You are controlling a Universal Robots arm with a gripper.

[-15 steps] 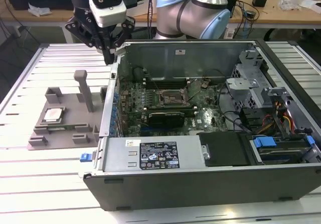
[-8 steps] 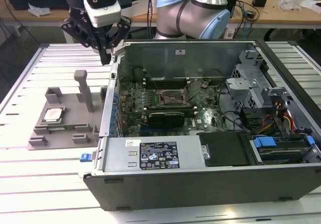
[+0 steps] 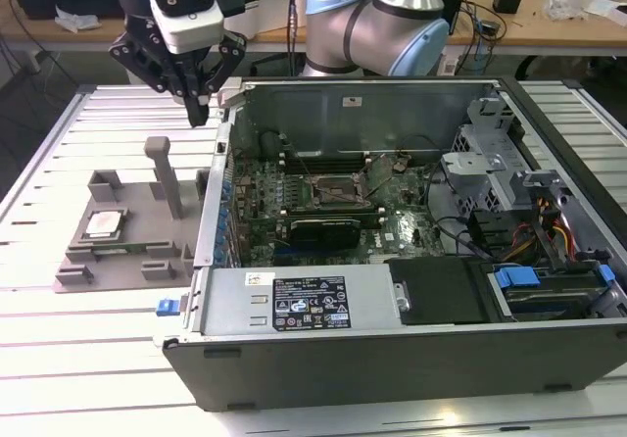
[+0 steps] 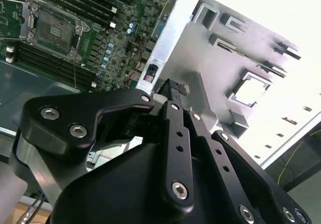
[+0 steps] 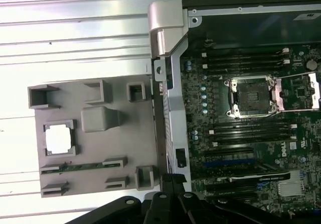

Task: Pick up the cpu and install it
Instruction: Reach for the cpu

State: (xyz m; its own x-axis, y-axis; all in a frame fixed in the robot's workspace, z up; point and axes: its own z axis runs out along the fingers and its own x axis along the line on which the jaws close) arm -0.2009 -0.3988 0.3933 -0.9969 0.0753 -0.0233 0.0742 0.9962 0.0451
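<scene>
currently, in the exterior view, the gripper (image 3: 199, 114) hangs above the slatted table (image 3: 78, 359), over the gap between the grey plastic tray (image 3: 73, 280) and the open computer case (image 3: 392, 359). its fingers are drawn together at the tips and carry nothing. the cpu (image 3: 103, 223) lies flat in its tray pocket, toward the exterior view's left, well apart from the gripper. a tall upright post (image 3: 167, 172) stands on the tray between the cpu and the case wall. the cpu socket (image 3: 338, 190) sits on the green motherboard inside the case.

in the second wrist view, the gripper (image 4: 175, 89) shows its fingers pressed together, empty. the cpu (image 4: 249, 90) rests in the tray (image 4: 200, 58); the socket (image 4: 54, 29) lies across the case wall from it.

in the first wrist view, the cpu (image 5: 58, 137) is square in its pocket and the socket (image 5: 251, 96) appears uncovered.

hazards, as a judgement:
- a descent with the fingers together would press on the chip instead of gripping it.
- the post and pocket walls stand close to the cpu; an off-centre approach could strike them.
- carried low, the chip could clip the case wall.
- a tilted or rotated placement could bend the socket contacts.

markings: a printed sticker (image 3: 309, 303) sits on the power supply cover; its text is not transcribed.
</scene>
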